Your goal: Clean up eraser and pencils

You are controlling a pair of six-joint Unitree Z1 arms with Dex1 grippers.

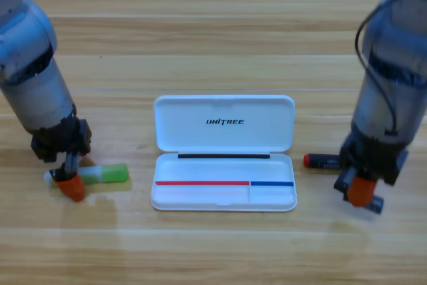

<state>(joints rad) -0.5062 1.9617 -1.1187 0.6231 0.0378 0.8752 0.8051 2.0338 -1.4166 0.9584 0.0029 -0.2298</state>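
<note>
**A:** What lies on the wooden bench (213,25)?

**B:** A white case (223,153) sits in the middle, lid open and laid back away from the viewer. The lid carries the word "UNITREE" in dark capitals. That is the only writing that can be read.

**A:** Where are the pencils?

**B:** The light green pencil (100,174) lies flat to the left of the case, well apart from it, running roughly left to right. The black pencil (321,161) lies just right of the case; only its red tip and a short black stretch show, the rest being hidden under the right arm. Any lettering on it cannot be read.

**A:** And the arms?

**B:** The left hand (69,185) points down at the whitish left end of the green pencil, orange jaws touching or covering that end. They are wide apart. The right hand (361,191) points down to the right of the case, over the hidden end of the black pencil. Its jaw gap is hidden.

**A:** The eraser?

**B:** A small dark block (373,203) peeks out beside the right hand's orange tip; it may be the eraser.
</note>
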